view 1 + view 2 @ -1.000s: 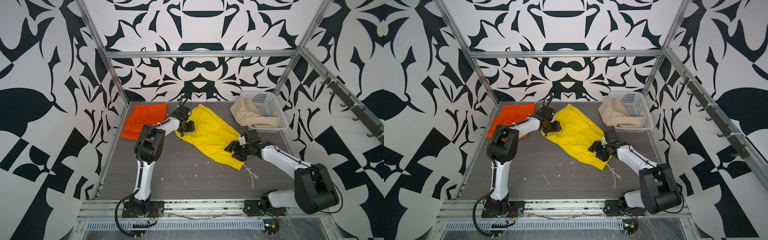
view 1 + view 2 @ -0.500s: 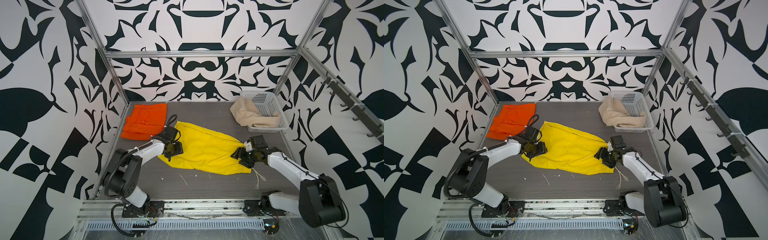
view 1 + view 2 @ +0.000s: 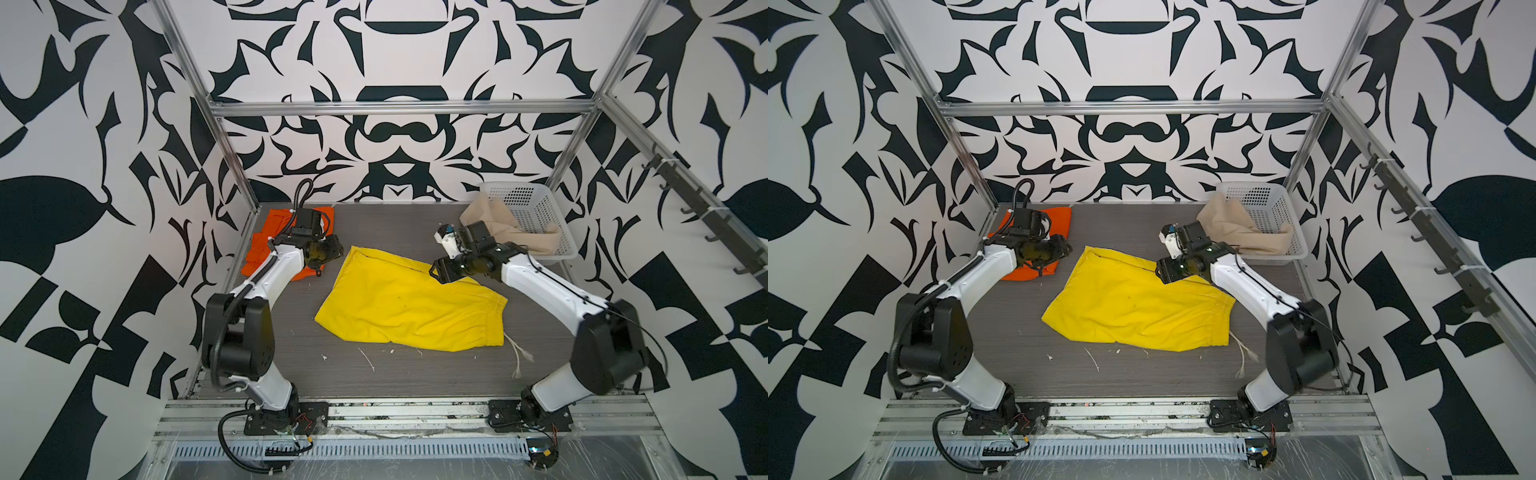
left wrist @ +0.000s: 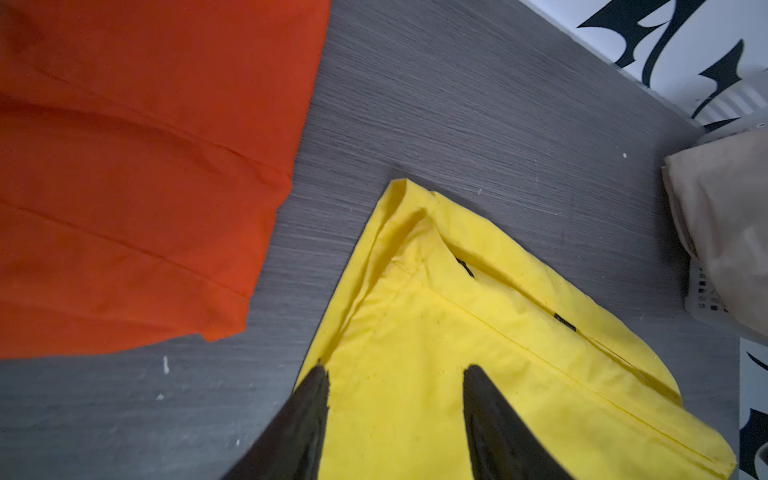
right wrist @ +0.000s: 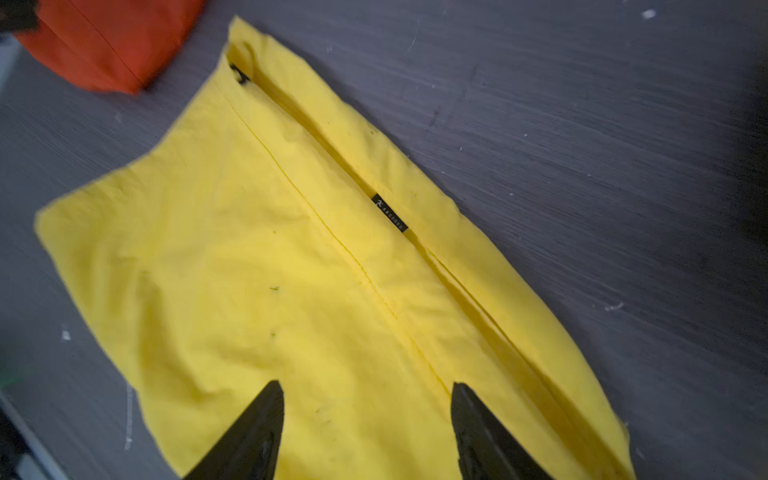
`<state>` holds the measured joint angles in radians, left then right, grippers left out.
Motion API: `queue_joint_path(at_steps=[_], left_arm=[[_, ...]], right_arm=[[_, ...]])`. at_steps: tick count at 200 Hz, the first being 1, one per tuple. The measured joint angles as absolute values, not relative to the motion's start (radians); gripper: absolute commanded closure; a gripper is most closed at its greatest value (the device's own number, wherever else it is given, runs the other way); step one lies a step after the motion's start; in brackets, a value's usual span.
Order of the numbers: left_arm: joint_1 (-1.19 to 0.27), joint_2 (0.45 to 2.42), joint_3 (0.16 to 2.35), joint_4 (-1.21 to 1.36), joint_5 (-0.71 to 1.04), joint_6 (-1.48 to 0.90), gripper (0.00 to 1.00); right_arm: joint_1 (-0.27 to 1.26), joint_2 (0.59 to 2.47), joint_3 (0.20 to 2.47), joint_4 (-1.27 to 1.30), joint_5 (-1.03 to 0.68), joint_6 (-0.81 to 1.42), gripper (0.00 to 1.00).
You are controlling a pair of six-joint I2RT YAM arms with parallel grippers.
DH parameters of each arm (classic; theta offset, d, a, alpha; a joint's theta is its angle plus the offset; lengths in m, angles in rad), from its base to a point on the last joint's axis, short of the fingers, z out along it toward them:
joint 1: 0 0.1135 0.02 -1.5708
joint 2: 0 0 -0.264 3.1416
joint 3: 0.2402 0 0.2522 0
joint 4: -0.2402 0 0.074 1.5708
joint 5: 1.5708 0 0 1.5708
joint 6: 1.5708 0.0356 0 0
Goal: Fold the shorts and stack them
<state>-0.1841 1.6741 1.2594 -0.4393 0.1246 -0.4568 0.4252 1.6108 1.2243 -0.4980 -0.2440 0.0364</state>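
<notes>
The yellow shorts (image 3: 409,303) (image 3: 1138,303) lie folded flat mid-table, waistband to the right. Orange shorts (image 3: 255,257) (image 3: 1061,218) lie folded at the back left, partly hidden under my left arm. Beige shorts (image 3: 494,220) (image 3: 1229,224) hang over the basket's rim. My left gripper (image 3: 336,249) (image 4: 395,374) is open, raised well above the table near the yellow shorts' far left corner, holding nothing. My right gripper (image 3: 436,272) (image 5: 365,388) is open too, over their far edge, with flat yellow cloth (image 5: 291,270) showing between its fingers.
A white perforated basket (image 3: 536,203) (image 3: 1262,199) stands at the back right corner. A loose white drawstring (image 3: 519,353) (image 3: 1241,353) trails from the waistband toward the front right. Small white lint specks dot the grey table near the front.
Both grippers held the yellow shorts and drew them forward; now they have let go and moved back toward the rear, leaving the shorts lying flat.
</notes>
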Motion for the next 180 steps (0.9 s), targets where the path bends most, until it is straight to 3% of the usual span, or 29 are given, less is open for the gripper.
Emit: queue_joint_path(at_steps=[39, 90, 150, 180], left_arm=[[-0.184, 1.859, 1.344, -0.439, 0.212, -0.42, 0.49], [-0.186, 2.016, 1.429, -0.43, 0.296, -0.395, 0.51], [-0.186, 2.057, 1.45, -0.42, 0.342, -0.373, 0.58], [-0.186, 2.07, 1.456, -0.411, 0.36, -0.368, 0.62]], right_arm=[[0.439, 1.855, 1.342, -0.541, -0.236, -0.126, 0.32], [0.45, 1.985, 1.414, -0.595, -0.273, -0.239, 0.34], [0.45, 2.017, 1.428, -0.611, -0.275, -0.292, 0.67], [0.45, 2.017, 1.435, -0.617, -0.272, -0.301, 0.77]])
